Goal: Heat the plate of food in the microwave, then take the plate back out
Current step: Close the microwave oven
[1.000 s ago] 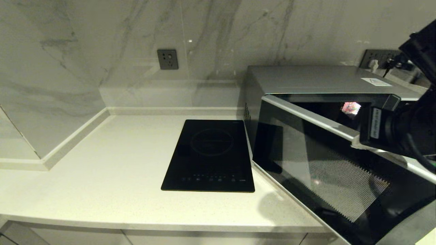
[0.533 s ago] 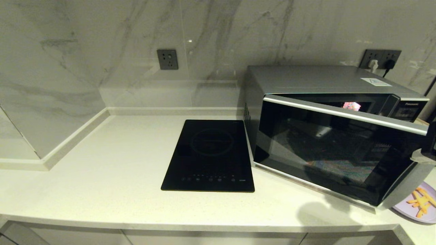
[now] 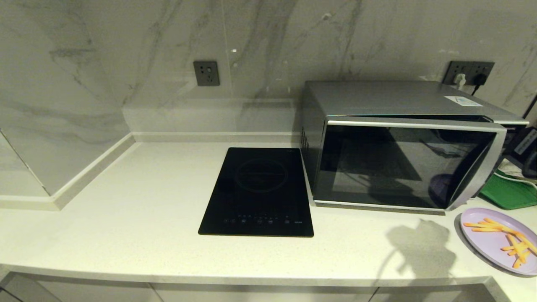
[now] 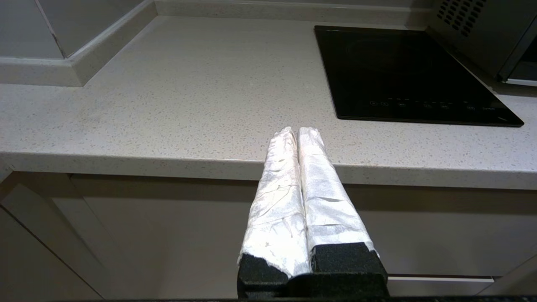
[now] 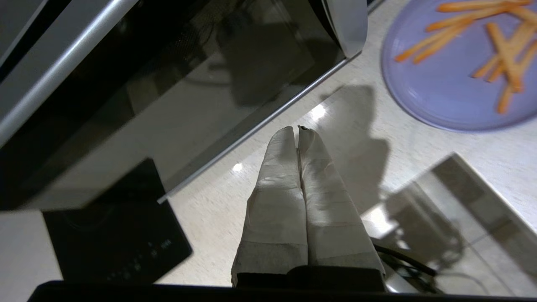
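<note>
The silver-grey microwave (image 3: 402,167) stands at the back right of the counter, its dark glass door (image 3: 398,165) swung nearly shut with a thin gap along the top. The lilac plate of food (image 3: 499,241) with orange sticks lies on the counter by the door's handle corner, outside the oven. My right gripper (image 5: 297,129) hangs shut and empty above the counter just in front of that door corner (image 5: 344,25), with the plate of food (image 5: 453,84) a short way off. My left gripper (image 4: 297,131) is parked shut in front of the counter's front edge.
A flat black cooktop (image 3: 258,191) lies left of the microwave. A green tray (image 3: 509,193) sits behind the plate at the far right. Marble walls close off the back and the left. The counter's front edge (image 4: 168,161) runs just past my left fingertips.
The microwave door has swung from partly open to nearly shut. My right arm has drawn back, uncovering the plate on the counter.
</note>
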### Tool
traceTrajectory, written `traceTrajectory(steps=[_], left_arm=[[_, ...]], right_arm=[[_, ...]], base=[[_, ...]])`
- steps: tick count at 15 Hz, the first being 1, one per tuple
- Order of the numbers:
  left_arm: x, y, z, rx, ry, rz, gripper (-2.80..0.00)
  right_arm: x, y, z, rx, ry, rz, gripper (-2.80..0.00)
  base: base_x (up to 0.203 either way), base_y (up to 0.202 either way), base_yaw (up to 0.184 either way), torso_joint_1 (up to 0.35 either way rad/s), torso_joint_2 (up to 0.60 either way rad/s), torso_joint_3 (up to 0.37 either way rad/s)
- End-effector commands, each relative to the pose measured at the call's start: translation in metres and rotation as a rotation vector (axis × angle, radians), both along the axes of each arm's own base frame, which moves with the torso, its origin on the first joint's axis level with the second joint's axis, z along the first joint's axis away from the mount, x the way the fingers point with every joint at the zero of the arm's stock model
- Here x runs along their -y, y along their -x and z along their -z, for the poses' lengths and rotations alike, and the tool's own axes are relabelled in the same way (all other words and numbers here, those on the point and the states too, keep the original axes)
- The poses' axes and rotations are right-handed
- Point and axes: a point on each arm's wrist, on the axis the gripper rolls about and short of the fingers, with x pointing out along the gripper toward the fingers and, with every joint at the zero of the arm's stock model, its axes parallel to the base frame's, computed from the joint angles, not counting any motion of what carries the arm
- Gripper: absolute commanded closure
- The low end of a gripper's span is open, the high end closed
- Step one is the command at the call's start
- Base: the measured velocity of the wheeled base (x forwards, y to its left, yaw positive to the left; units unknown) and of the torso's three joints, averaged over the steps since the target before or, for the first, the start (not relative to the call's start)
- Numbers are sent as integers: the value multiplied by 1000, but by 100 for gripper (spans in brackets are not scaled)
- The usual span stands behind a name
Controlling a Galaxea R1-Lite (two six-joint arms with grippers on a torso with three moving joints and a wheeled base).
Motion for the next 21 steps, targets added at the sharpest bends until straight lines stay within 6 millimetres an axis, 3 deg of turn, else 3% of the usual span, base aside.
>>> traceTrajectory(steps=[1, 3, 8, 17, 21], left_arm=[[0, 0, 0, 0, 1, -1, 0], [0, 0, 0, 0, 1, -1, 0], [0, 0, 0, 0, 1, -1, 0], [0, 0, 0, 0, 1, -1, 0], [0, 0, 0, 0, 1, -1, 0]], right_arm=[[13, -37, 20, -44, -28, 33, 0], [21, -59, 26, -35, -42, 55, 0], [50, -101, 16, 75, -44, 142, 0], [58, -125, 22, 126, -68, 118, 0], [58, -127, 18, 150, -89, 79, 0]], base=[[0, 0, 0, 0, 0, 0], [0, 0, 0, 0, 0, 0], [0, 0, 0, 0, 0, 0], [0, 0, 0, 0, 0, 0], [0, 0, 0, 0, 0, 0]])
